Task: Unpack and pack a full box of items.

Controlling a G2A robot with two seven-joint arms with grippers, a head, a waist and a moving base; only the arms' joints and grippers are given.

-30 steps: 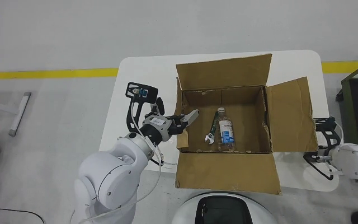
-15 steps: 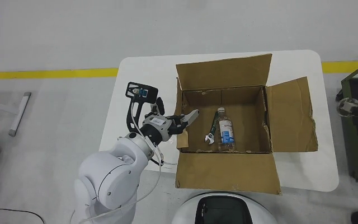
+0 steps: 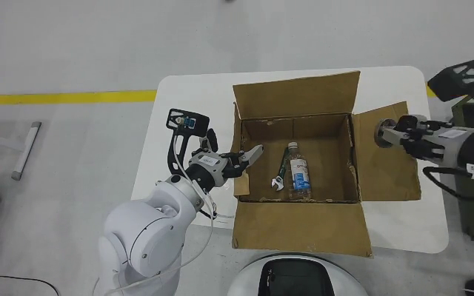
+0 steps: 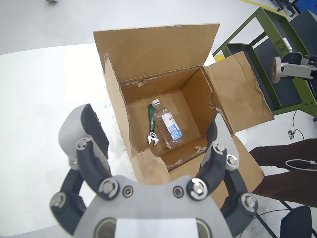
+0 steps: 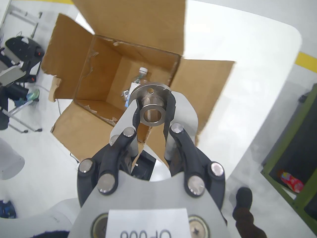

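Note:
An open cardboard box [image 3: 296,96] stands on the white table [image 3: 196,100]. On its floor lie a clear plastic bottle [image 3: 299,176] and, beside it, a green-handled wrench [image 3: 281,175]. My left gripper [image 3: 248,157] hangs open just outside the box's left wall, with nothing between its fingers; in its own view the bottle [image 4: 168,127] and wrench [image 4: 151,130] lie beyond the gripper [image 4: 151,115]. My right gripper [image 5: 153,100] is shut on a round metal flanged bushing [image 5: 152,110]. It hovers above the box's right flap [image 3: 385,159], with the bushing [image 3: 384,133] pointing toward the box.
A green metal cart [image 4: 272,38] stands just off the table's right side. The box's four flaps are folded outward, the near one [image 3: 300,229] covering the table's front. Bare tabletop lies left of the box and at the far right corner.
The right arm left the table's lower right edge, swung out of view, and now holds the metal bushing above the right flap. The left arm has stayed still.

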